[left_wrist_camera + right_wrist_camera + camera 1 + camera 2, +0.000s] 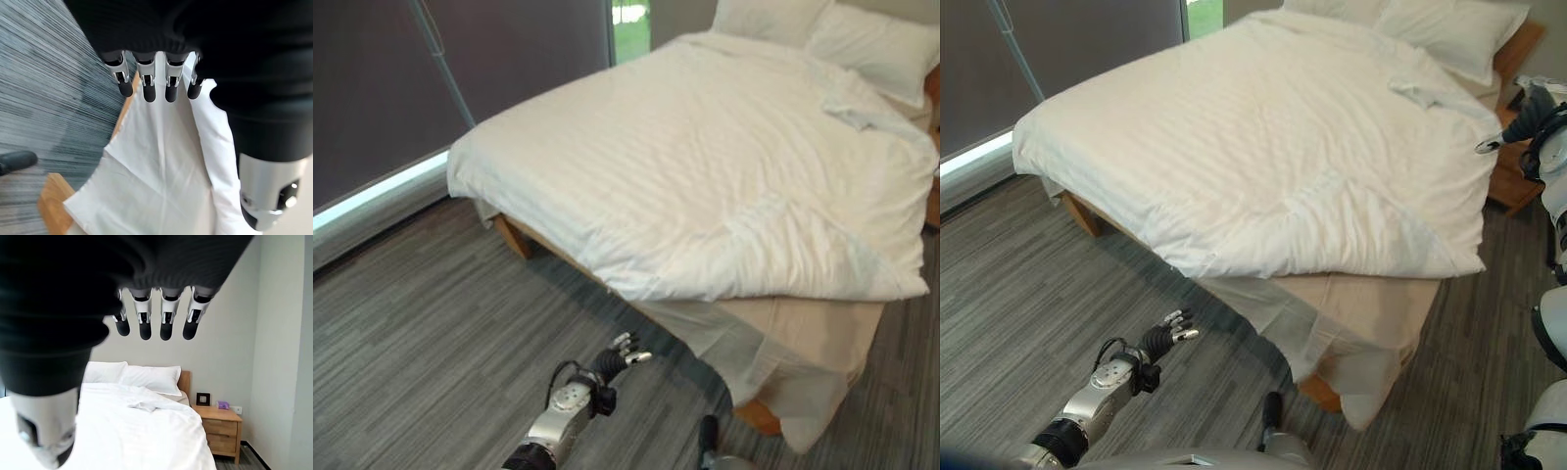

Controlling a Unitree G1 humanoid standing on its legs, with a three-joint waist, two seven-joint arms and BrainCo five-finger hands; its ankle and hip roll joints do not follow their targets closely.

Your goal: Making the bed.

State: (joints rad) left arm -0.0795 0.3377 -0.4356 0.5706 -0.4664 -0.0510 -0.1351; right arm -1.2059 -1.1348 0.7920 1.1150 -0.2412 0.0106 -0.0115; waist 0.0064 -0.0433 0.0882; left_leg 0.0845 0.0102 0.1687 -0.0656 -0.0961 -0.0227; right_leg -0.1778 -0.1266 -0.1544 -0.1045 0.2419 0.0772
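A white duvet (695,147) covers the bed, rumpled near the pillows (876,44). At the near foot corner it is folded back (803,245), baring the beige mattress (822,328) and a white sheet (744,357) that hangs loose toward the floor. My left hand (622,354) is low over the carpet just short of that corner, open and holding nothing; its fingers (146,85) point at the hanging sheet (161,171). My right hand (1518,122) is raised beside the bed's far right side, fingers (164,318) straight, nothing in it.
A dark curtained window wall (382,88) runs along the bed's left, with a strip of grey carpet (421,323) between. A wooden nightstand (220,428) stands by the headboard on the right. The wooden bed frame corner (51,196) juts out under the sheet.
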